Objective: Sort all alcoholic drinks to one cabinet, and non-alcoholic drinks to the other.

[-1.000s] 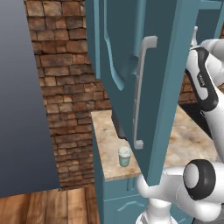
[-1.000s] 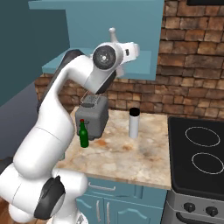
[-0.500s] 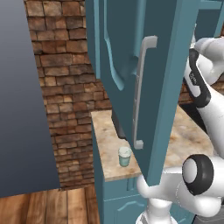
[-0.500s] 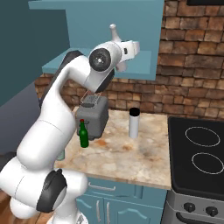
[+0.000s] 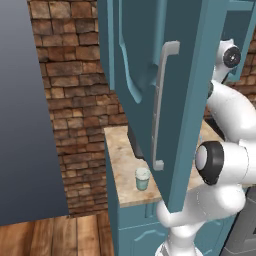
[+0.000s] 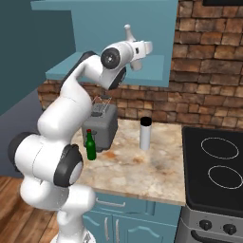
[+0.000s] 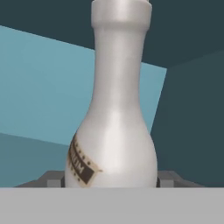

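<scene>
My gripper [image 7: 111, 180] is shut on the lower body of a cream-white, narrow-necked bottle [image 7: 114, 131] with a brown label, the alcoholic drink. The bottle stands upright against the teal inner walls of the upper cabinet [image 6: 118, 12]. From the right base view, the gripper [image 6: 138, 47] is raised at the cabinet's open front and the bottle neck [image 6: 128, 32] sticks up above it. The white flask with a black cap [image 6: 145, 134] stands on the counter. The pale lidded cup [image 5: 142, 178] sits near the counter's front left edge.
A green glass bottle [image 6: 90, 145] stands beside a grey toaster [image 6: 100, 127] on the marble counter [image 6: 142, 166]. A black stove [image 6: 216, 166] lies to the right. The open teal cabinet door [image 5: 165, 100] with its long handle hangs in front of the left base camera.
The hand with the bottle has edged slightly right and up toward the cabinet. The upper arm joints have shifted with it. The counter items have not moved.
</scene>
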Robot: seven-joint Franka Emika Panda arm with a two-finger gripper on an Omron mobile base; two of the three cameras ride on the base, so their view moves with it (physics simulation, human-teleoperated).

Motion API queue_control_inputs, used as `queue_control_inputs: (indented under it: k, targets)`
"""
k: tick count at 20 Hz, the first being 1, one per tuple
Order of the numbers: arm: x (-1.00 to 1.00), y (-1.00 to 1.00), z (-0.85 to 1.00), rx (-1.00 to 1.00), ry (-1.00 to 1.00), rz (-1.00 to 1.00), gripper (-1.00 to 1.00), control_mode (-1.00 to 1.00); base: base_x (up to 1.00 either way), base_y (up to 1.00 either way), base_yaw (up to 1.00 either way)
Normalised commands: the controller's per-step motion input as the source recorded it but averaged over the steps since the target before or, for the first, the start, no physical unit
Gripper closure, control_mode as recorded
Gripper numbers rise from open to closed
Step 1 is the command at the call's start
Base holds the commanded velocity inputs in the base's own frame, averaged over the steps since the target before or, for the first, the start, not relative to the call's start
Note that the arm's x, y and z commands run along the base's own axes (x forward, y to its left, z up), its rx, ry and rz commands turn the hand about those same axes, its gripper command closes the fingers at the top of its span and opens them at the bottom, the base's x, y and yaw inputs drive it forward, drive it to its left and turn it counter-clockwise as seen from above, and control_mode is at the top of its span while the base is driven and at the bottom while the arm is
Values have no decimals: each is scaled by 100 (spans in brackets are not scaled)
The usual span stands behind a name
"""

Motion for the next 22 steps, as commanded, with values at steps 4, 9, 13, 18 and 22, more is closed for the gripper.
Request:
queue_control_inputs:
  k: [4, 9, 13, 18, 22]
  targets:
    - [62, -3, -17, 0, 0, -6, 100, -100, 0, 0, 0]
    - [56, -6, -33, 0, 1, -4, 100, -100, 0, 0, 0]
    - [33, -17, -22, 1, 0, -2, 100, -100, 0, 0, 0]
    - [11, -13, -30, 3, 0, -1, 100, -100, 0, 0, 0]
    - [2, -6, -36, 4, 0, 0, -100, -100, 0, 0, 0]
